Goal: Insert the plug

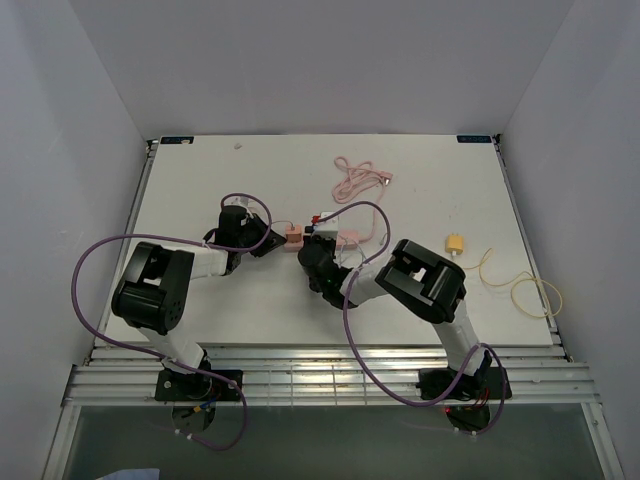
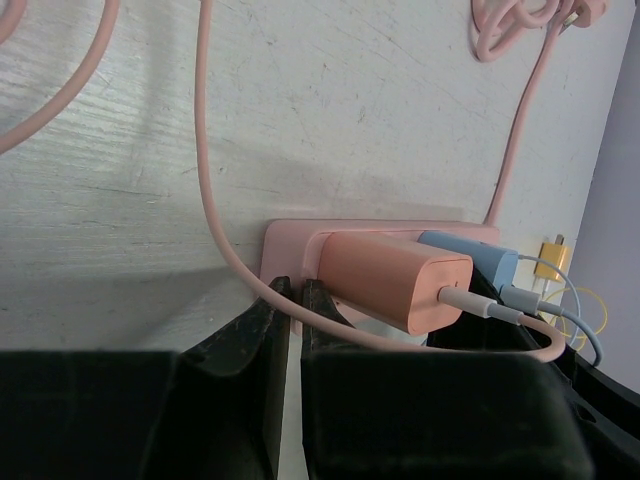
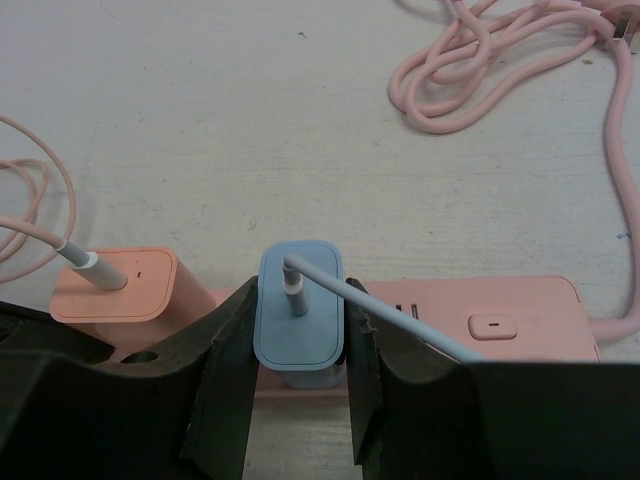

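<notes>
1. Pink power strip (image 1: 350, 238) lies mid-frame in the overhead view.
2. Left wrist view: left gripper (image 2: 295, 290), jaws all but pressed together and holding nothing, tips against the strip's end, apparently bracing it.
3. Right wrist view: right gripper (image 3: 300, 325) pinches the blue plug (image 3: 298, 300) upright on the strip at lower centre, probably to press it home.

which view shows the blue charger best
Right wrist: the blue charger sits centred between the fingers of the right claw, on the pink power strip. Left wrist shows only its corner behind the orange charger; in the top view it's too small to make out.
</notes>
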### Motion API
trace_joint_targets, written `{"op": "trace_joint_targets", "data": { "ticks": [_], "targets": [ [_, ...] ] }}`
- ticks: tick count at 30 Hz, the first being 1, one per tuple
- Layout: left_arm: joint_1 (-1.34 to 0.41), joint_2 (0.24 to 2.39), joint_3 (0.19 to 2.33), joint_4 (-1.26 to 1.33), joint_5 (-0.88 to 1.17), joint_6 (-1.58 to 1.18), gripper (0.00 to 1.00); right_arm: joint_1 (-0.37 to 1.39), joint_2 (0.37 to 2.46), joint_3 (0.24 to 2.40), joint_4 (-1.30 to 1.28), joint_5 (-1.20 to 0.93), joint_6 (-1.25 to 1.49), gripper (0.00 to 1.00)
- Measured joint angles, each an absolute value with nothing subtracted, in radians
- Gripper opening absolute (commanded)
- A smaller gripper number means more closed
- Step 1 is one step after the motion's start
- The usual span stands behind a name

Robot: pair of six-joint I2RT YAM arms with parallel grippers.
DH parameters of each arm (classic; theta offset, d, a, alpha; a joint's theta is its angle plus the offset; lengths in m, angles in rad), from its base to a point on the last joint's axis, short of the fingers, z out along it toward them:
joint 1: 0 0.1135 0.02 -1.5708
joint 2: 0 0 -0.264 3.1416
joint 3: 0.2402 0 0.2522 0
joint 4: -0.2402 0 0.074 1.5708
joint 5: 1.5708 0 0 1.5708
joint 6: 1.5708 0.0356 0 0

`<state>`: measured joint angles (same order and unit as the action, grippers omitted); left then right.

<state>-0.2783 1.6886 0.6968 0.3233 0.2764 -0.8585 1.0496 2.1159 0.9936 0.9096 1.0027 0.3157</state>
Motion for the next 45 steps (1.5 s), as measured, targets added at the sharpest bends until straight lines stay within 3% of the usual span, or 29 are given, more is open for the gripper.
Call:
{"op": "trace_joint_targets", "data": {
  "ticks": [16,27,31,42,45],
  "targets": [
    [-0.279,1.689,0.697,0.324,0.274,-0.854,0.21,1.04,2.082,1.048,0.717,0.989,0.377,0.19],
    [-0.28,1.689,0.697,0.323,0.273,-0.851,0.23,1.039,2.067,1.085,0.604,0.989,0.398,0.2],
    [-0.281,1.687,0.698,0.315,0.271,-0.846,0.36,1.039,2.063,1.104,0.561,0.991,0.397,0.21],
    [-0.31,1.619,0.699,0.197,0.25,-0.82,0.39,1.039,2.049,1.136,0.468,0.972,0.407,0.33],
    [-0.31,1.59,0.699,0.171,0.242,-0.813,0.49,1.039,2.042,1.138,0.45,0.962,0.408,0.39]
  ]
}}
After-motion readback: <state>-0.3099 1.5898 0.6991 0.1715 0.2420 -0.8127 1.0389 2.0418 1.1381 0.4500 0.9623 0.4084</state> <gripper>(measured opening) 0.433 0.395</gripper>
